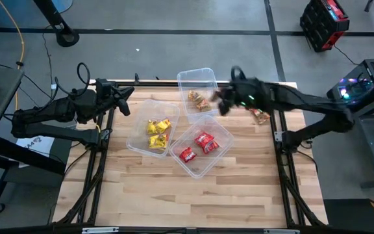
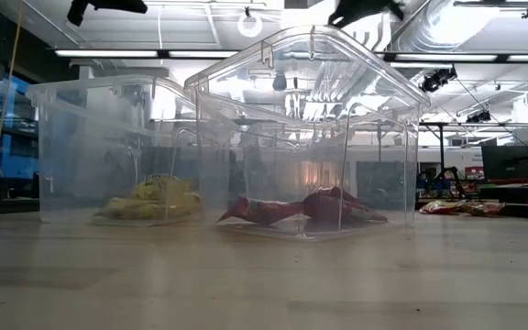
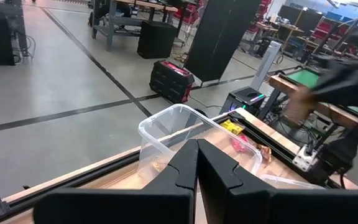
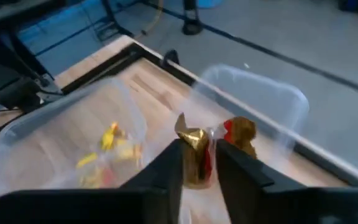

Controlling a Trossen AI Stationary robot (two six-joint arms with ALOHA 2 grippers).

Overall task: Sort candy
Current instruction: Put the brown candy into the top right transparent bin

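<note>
With a shiny brown-gold wrapped candy (image 4: 194,157) pinched between its fingers, the right end effector (image 1: 224,102) hovers by the clear rectangular plastic tub of brown-gold sweets (image 1: 204,77); I'd centre it over the tub before releasing, while the left end effector (image 1: 127,101) waits pressed together.
</note>
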